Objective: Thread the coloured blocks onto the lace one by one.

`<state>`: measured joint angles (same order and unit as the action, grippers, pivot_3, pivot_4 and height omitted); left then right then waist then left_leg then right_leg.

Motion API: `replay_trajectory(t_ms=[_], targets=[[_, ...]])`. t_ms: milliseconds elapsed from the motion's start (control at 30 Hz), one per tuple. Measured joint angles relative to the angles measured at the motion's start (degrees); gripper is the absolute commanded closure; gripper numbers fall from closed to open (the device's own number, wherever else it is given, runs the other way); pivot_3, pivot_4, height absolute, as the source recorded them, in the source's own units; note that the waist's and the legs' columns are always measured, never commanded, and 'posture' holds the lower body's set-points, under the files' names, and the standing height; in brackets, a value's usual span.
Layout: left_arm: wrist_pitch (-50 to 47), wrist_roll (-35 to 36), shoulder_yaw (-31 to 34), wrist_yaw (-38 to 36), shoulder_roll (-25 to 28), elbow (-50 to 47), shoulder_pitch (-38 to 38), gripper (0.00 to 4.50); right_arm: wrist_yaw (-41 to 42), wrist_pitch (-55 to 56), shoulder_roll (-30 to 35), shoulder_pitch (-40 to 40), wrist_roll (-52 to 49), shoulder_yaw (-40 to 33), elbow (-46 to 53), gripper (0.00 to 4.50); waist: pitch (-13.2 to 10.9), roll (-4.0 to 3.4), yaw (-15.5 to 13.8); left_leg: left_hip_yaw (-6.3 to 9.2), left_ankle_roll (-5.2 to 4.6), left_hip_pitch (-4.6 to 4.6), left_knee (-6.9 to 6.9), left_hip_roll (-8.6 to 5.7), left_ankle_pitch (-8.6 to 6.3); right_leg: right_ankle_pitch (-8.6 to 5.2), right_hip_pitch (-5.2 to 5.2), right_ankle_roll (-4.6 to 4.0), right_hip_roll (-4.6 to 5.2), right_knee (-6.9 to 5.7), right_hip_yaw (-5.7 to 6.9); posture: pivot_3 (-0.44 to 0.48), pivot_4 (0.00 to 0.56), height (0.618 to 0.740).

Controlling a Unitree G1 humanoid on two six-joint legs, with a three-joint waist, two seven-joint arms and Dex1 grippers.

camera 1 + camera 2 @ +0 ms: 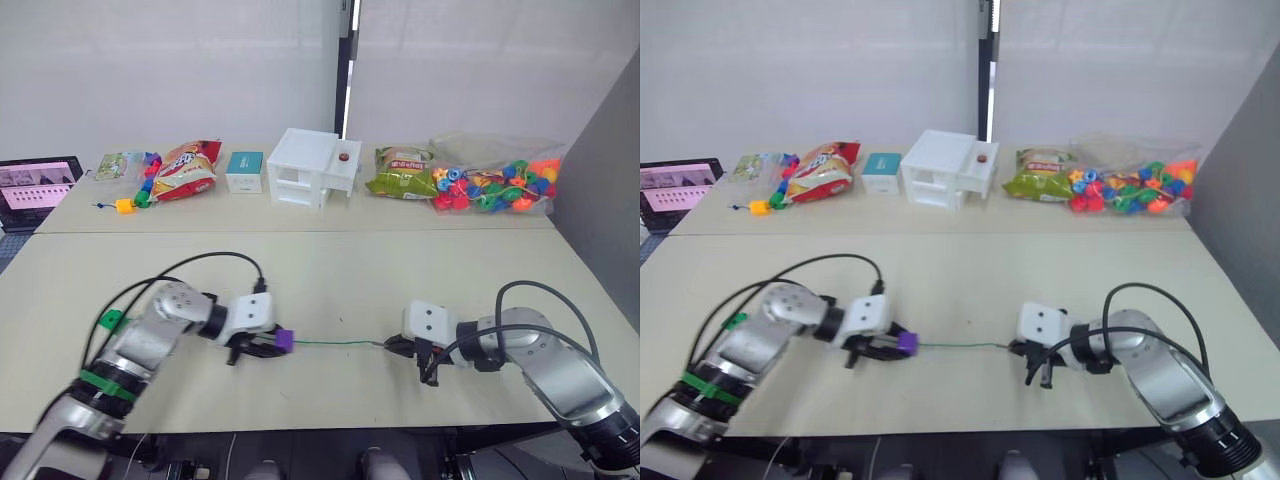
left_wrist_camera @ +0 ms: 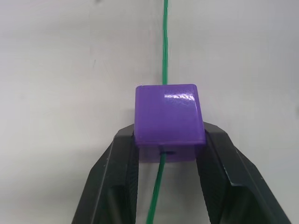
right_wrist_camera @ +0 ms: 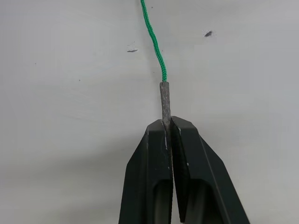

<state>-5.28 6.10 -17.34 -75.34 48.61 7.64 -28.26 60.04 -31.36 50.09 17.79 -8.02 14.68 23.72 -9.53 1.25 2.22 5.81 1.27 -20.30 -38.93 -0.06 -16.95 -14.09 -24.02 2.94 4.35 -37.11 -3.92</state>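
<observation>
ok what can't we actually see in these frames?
- Other coloured blocks: a small green thing is half hidden behind the left arm in the eye views; too small to identify.
- Lace tail behind the purple block: runs off the edge of the left wrist view.
- Lace tip: its end is buried between the right claw fingers.
- Bead bag contents: too small to count.

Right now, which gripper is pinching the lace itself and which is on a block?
The right gripper pinches the lace by its stiff grey tip. The left gripper clamps the purple block, with the lace running through it.
</observation>
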Motion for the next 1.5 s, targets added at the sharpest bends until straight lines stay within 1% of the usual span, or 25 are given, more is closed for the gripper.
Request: replay_trajectory(t_ms=[167, 300, 667, 767, 900, 933, 967, 1100, 1167, 1267, 1400, 1500], targets=[[7.1, -0.3, 2.7, -1.5, 5.2, 8.8, -0.6, 3.30, 0.9, -0.4, 0.7, 0.0, 0.0, 0.0, 0.2, 4.50, 0.0, -0.02, 0.6, -0.02, 0.00, 0.04, 0.03, 0.05, 0.00, -0.01, -0.03, -0.02, -0.06, -0.05, 0.00, 0.000, 0.150, 0.740], [10.1, -0.9, 4.2, -1.8, 6.6, 12.3, -0.4, 3.30, 1.1, -0.1, 2.8, -0.4, 0.6, 0.0, -0.4, 4.50, 0.0, -0.08, 0.6, -0.04, -0.01, 0.04, 0.02, 0.04, 0.00, -0.01, -0.02, -0.03, -0.04, -0.06, 0.00, 0.000, 0.150, 0.740], [7.8, -0.9, 6.5, -1.6, 6.5, 9.6, 2.0, 3.30, 0.8, 2.7, 5.3, -3.1, 1.1, -3.6, -4.3, 4.50, 0.0, -0.09, 0.6, -0.08, -0.02, 0.03, 0.03, 0.04, -0.01, -0.01, -0.04, -0.03, -0.03, -0.07, -0.01, 0.000, 0.150, 0.740], [7.5, -0.9, 6.8, -1.6, 6.5, 9.2, 2.3, 3.30, 0.8, 2.5, 5.2, -3.2, 1.0, -4.0, -4.2, 4.50, 0.0, -0.09, 0.6, -0.08, -0.02, 0.03, 0.04, 0.05, -0.01, -0.01, -0.04, -0.03, -0.04, -0.07, -0.01, 0.000, 0.150, 0.740], [6.8, -1.5, 6.9, -1.5, 6.4, 8.4, 2.3, 3.30, 0.4, 1.1, 2.8, -2.9, 0.1, -3.7, -1.7, 4.50, 0.0, -0.09, 0.6, -0.07, -0.02, 0.02, 0.03, 0.04, -0.01, -0.01, -0.04, -0.02, -0.03, -0.07, -0.01, 0.000, 0.150, 0.740], [5.8, -1.4, 7.1, -1.5, 6.1, 8.2, 2.3, 2.27, 0.1, 0.8, 2.3, -2.7, 0.1, -3.5, -1.3, 4.50, 0.0, -0.09, 0.5, -0.07, -0.02, 0.02, 0.03, 0.03, -0.01, -0.01, -0.03, -0.02, -0.02, -0.07, -0.01, 0.000, 0.150, 0.740], [4.6, -1.4, 7.0, -1.7, 6.0, 8.0, 2.3, 1.99, -0.3, 0.6, 2.0, -2.4, 0.1, -3.2, -1.0, 4.50, 0.0, -0.09, 0.4, -0.07, -0.02, 0.01, 0.03, 0.03, -0.01, -0.01, -0.04, -0.02, -0.02, -0.07, -0.01, 0.000, 0.150, 0.740], [0.1, -1.2, 7.3, -3.1, 6.0, 6.0, 2.2, 0.63, -1.1, -1.7, 0.9, -1.6, 0.1, -2.0, 0.5, 4.50, 0.0, -0.09, 0.3, -0.07, -0.02, -0.03, 0.02, 0.02, -0.01, -0.01, -0.06, -0.02, -0.01, -0.06, -0.01, 0.000, 0.150, 0.740], [-1.5, -1.5, 7.1, -3.9, 6.3, 5.1, 1.9, 0.02, -1.5, -2.7, 0.5, -0.9, 0.0, -1.7, 1.2, 4.50, 0.0, -0.09, 0.3, -0.06, -0.02, -0.08, 0.02, 0.02, -0.01, -0.01, -0.10, -0.02, -0.01, -0.05, -0.01, 0.000, 0.150, 0.740], [-5.2, -1.5, 6.2, -5.9, 7.0, 3.7, 0.1, 0.02, -1.8, -4.3, -0.3, -0.3, 0.0, -1.4, 2.3, 4.50, 0.0, 0.00, 0.3, -0.02, -0.02, -0.14, 0.01, 0.02, -0.01, -0.01, -0.13, -0.02, -0.03, -0.05, 0.01, 0.000, 0.150, 0.740], [-10.0, -3.0, 4.4, -9.2, 9.6, 1.3, -5.9, 0.02, -2.7, -5.8, -2.0, 0.6, 0.0, 0.5, 3.1, 4.50, -0.1, 0.06, 0.2, -0.03, -0.02, -0.20, -0.03, -0.01, -0.01, -0.01, -0.14, -0.02, 0.00, -0.03, 0.01, 0.000, 0.150, 0.740], [-13.8, -5.8, 1.0, -12.6, 11.4, -1.4, -10.9, 0.02, -3.3, -6.7, -3.1, 1.5, 0.0, 1.1, 3.2, 4.50, -0.1, 0.06, 0.2, -0.03, -0.02, -0.21, -0.03, -0.02, -0.01, -0.01, -0.14, -0.02, 0.00, -0.03, 0.01, 0.000, 0.150, 0.740]])
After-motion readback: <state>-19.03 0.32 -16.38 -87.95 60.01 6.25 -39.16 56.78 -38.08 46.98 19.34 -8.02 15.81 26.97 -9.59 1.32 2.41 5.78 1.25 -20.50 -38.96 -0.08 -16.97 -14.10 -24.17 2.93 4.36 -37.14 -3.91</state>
